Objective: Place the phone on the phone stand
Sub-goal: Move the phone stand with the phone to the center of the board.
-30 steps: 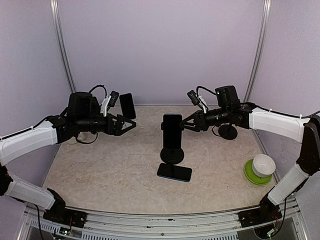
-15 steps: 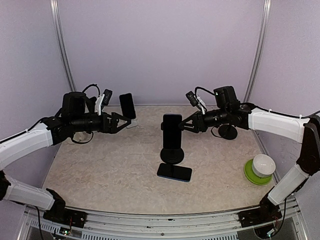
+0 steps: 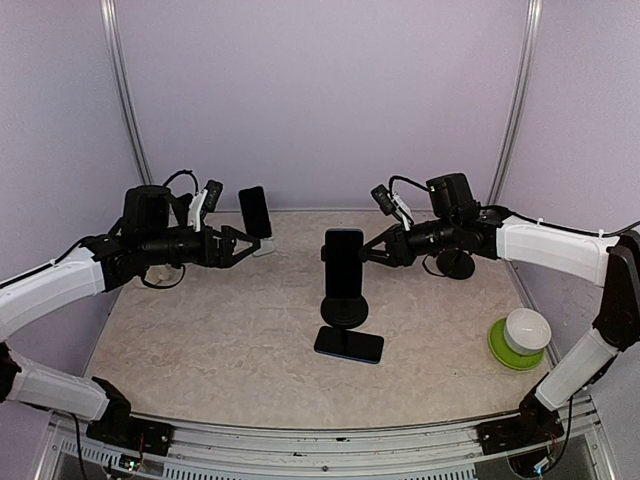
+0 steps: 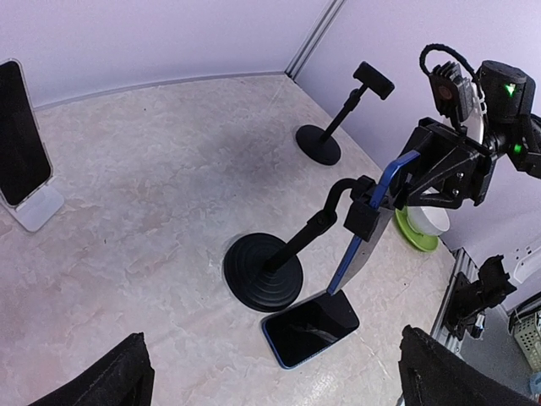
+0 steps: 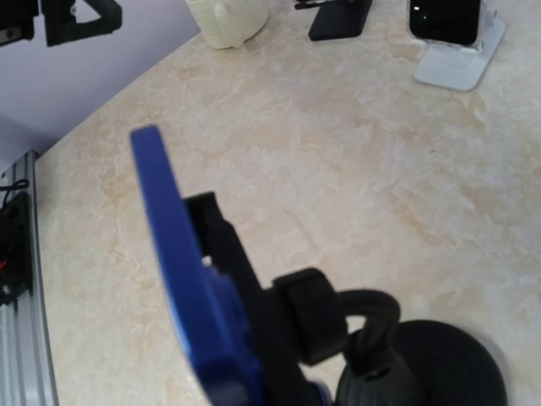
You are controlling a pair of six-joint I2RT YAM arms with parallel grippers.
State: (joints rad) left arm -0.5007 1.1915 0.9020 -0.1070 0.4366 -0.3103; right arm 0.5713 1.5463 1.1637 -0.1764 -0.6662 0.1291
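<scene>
Lilac walls closed round a beige table (image 3: pixel 200 330) with a marbled, faintly veined top. At its centre stood the black phone stand (image 3: pixel 343 312): a round ribbed base, a curved neck and a boxy clamp. The phone (image 3: pixel 345 262), a slim slab with a blue rim and glossy dark glass, sat upright in that clamp. A second phone (image 3: pixel 349 344) lay flat at six o'clock, just beside the base. The right gripper (image 3: pixel 373 250) hung just beside the clamped phone at three o'clock; its fingers were slightly parted. The left gripper (image 3: pixel 255 247), at ten o'clock, was spread wide and held nothing. A green plate (image 3: pixel 500 352) bearing a white bowl (image 3: pixel 524 328) sat at four o'clock.
</scene>
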